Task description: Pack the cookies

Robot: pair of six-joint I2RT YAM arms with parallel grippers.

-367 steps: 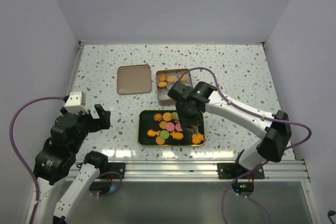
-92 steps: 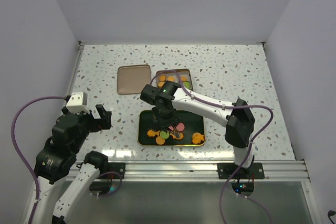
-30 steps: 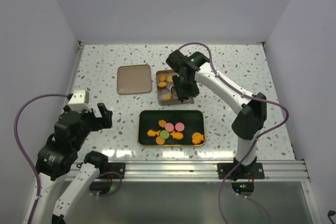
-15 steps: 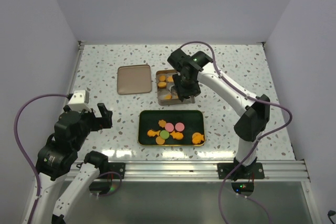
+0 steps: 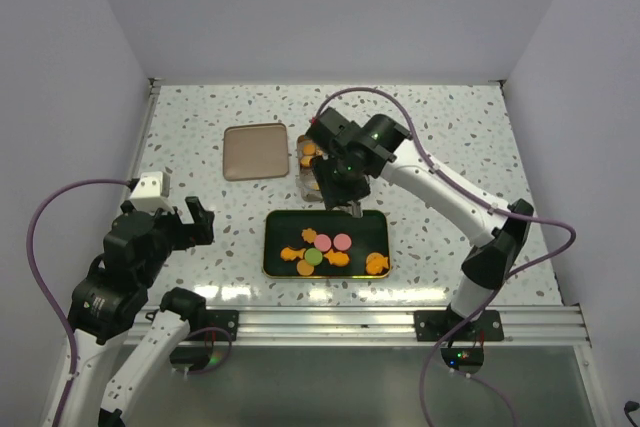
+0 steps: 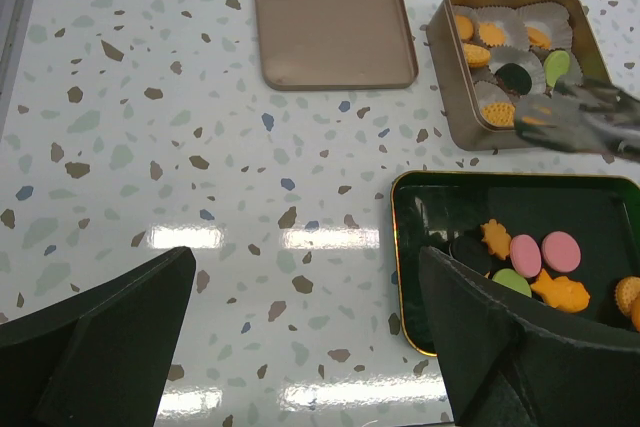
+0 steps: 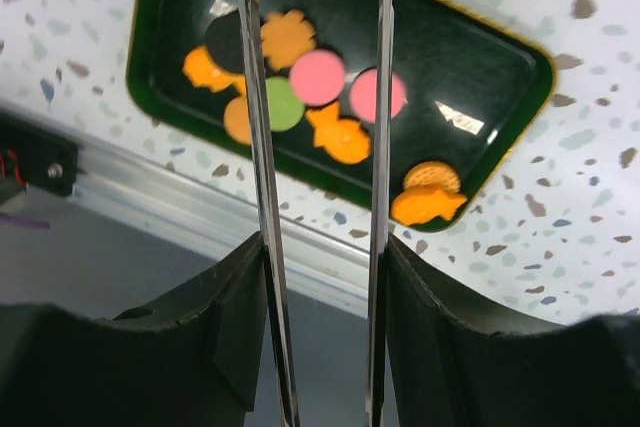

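The cookies point(image 5: 320, 249) lie loose on a dark green tray point(image 5: 275, 217): orange flower and fish shapes, two pink rounds point(image 7: 318, 77) and a green one. More cookies point(image 6: 478, 42) sit in white paper cups in the open tin point(image 6: 455, 97). My right gripper point(image 5: 345, 185) is shut on metal tweezers point(image 7: 258, 147), hanging over the tray's far edge. The tweezer blades stand apart with nothing showing between them; their tips run out of the right wrist view. My left gripper point(image 6: 305, 337) is open, raised at the near left, holding nothing.
The tin's flat brown lid point(image 5: 254, 151) lies left of the tin. The right arm hides part of the tin point(image 5: 304, 162) in the top view. An aluminium rail point(image 5: 330, 322) runs along the table's near edge. Grey walls close in both sides and the back.
The right arm has swung from over the tin towards me, and the tweezers now hang at the tray's far edge. The left arm has not moved.
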